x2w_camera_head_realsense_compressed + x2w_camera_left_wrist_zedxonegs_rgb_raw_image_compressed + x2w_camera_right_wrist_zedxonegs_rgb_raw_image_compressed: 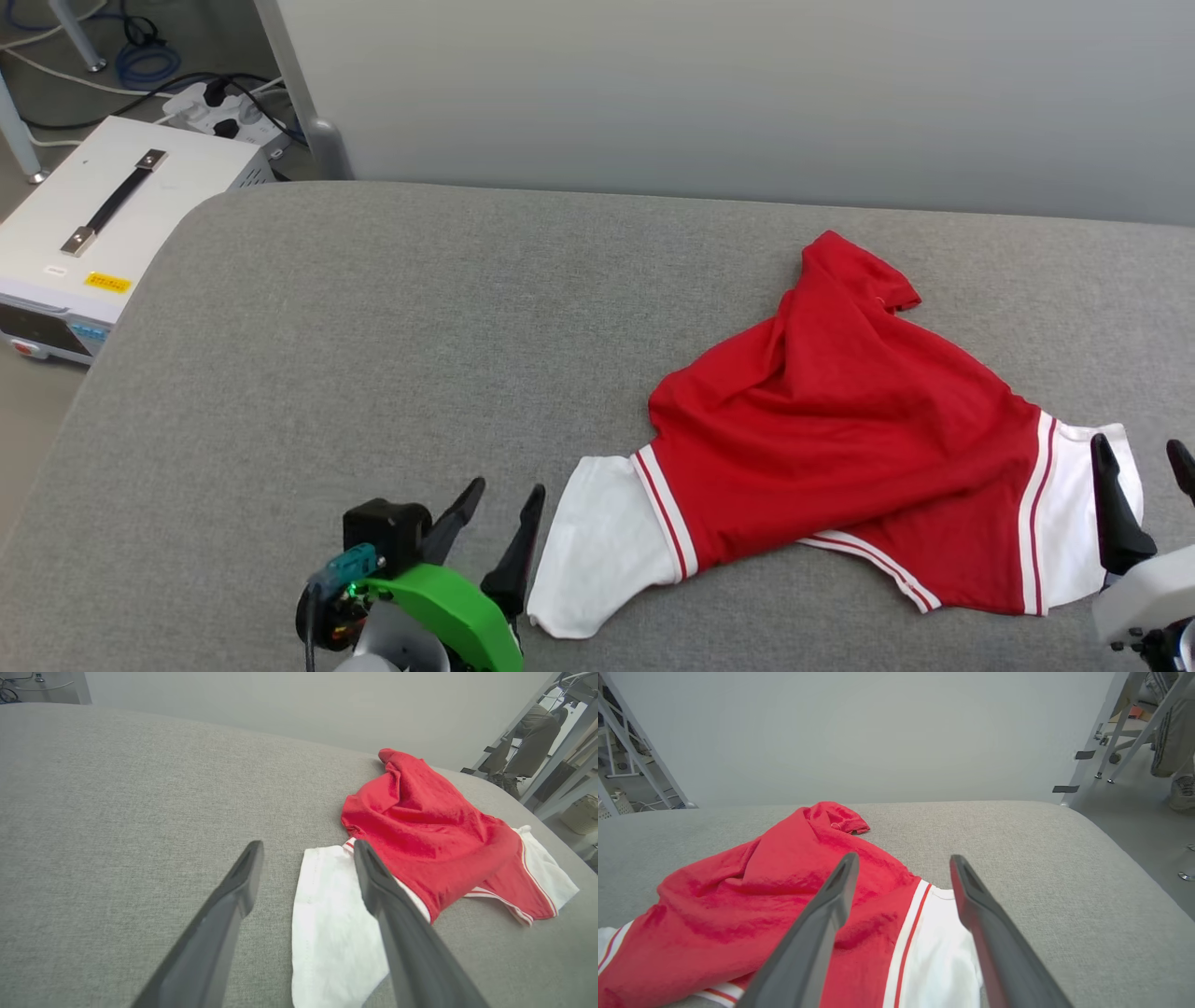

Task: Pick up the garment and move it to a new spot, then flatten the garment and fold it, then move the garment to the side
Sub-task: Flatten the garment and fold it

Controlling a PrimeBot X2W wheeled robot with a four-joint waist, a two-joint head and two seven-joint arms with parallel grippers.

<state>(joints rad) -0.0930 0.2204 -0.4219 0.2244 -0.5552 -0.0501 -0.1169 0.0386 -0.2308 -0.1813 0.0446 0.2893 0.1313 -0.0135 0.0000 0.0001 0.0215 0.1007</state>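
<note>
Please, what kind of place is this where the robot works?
Probably a robotics lab or test room: a grey padded table stands beside a white instrument box, with a power strip and cables on the floor.

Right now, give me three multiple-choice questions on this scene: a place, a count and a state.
1. The red jersey T-shirt with white sleeves lies on the grey fabric surface toward: A the robot's right; B the robot's left; C its far-left corner.
2. White sleeves showing: A none; B one; C two.
3. The left gripper and right gripper are: A both open; B both shut; C one shut on cloth.
Answers: 1 A, it lies right of centre in the head view; 2 C, one sleeve near each gripper; 3 A, fingers stand apart, gripping nothing.
</note>
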